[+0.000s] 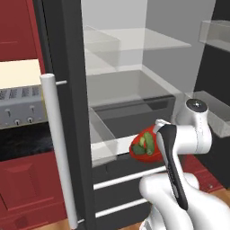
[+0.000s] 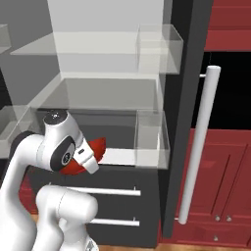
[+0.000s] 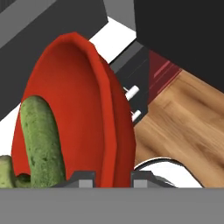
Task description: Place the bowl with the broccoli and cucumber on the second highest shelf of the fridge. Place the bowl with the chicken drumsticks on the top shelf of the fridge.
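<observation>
The red bowl point(image 1: 144, 146) sits at centre-right of the left base view, tilted, in front of the open fridge point(image 1: 134, 90) at the level of its lower white ledge — below both glass shelves. Inside it lie the broccoli and cucumber point(image 1: 144, 144); in the hand view the smooth green piece shows at lower left. The gripper point(image 3: 113, 177) is nearly closed, its two fingertips pinching the bowl's rim between them at the bottom centre of the hand view, so the bowl rises directly above the fingertips. In the right base view the bowl peeks out at centre-left, behind the arm's wrist. The second highest shelf point(image 1: 121, 74) lies higher, in the upper middle.
</observation>
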Controlling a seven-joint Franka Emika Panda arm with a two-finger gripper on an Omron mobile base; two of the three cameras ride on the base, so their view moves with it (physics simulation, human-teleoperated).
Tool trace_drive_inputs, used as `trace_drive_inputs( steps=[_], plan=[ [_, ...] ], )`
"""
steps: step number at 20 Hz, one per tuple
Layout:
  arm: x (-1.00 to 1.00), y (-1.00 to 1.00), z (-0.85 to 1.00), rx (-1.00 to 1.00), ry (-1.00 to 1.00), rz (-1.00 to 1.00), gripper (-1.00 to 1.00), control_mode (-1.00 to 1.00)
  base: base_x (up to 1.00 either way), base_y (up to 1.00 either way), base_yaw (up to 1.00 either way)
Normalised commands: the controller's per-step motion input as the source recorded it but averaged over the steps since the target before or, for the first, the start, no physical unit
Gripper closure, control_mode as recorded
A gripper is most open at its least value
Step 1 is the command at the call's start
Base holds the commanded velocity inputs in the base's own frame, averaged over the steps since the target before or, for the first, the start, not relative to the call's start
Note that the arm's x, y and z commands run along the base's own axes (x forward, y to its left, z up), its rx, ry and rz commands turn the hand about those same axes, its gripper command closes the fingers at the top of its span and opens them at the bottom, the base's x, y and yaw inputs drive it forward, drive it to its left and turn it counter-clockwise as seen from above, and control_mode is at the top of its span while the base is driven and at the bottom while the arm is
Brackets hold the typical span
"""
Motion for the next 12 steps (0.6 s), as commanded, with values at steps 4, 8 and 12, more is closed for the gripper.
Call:
trace_drive_inputs(
  steps=[4, 8, 12],
  plan=[
    [0.00, 0.00, 0.00, 0.00, 0.00, 0.00, 1.00, 1.00, 0.53, 0.00, 0.00],
    [0.00, 0.07, 0.15, 0.00, -0.03, 0.00, 1.00, -1.00, 0.12, 0.10, 0.00],
    [-0.03, 0.24, 0.92, 0.01, -0.24, -0.02, 1.00, -1.00, 0.00, 0.00, 0.00]
  ],
)
